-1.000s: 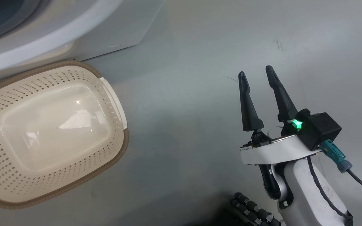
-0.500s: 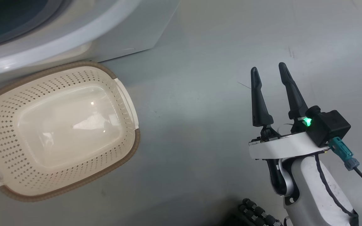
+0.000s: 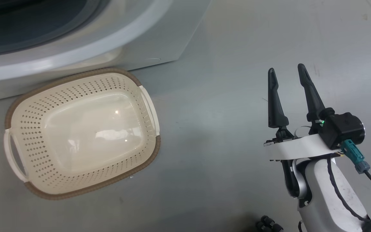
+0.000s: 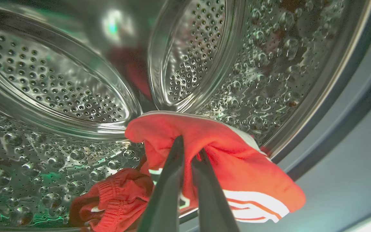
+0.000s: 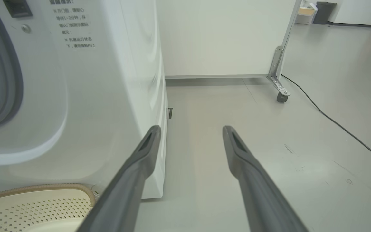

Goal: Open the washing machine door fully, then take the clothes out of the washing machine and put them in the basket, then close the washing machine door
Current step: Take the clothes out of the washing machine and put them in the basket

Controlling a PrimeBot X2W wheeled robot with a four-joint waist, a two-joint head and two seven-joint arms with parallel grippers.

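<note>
Pinching the upper of two red clothes [image 4: 233,151] bundles with the left gripper [image 4: 189,146] closed on its fold, by the steel drum [image 4: 60,87] rim of the one washing machine [image 3: 159,42], and hovering the right gripper [image 3: 286,67] spread apart over wide bare floor [image 3: 221,96], well right of the one basket [image 3: 60,96] just before the machine.
</note>
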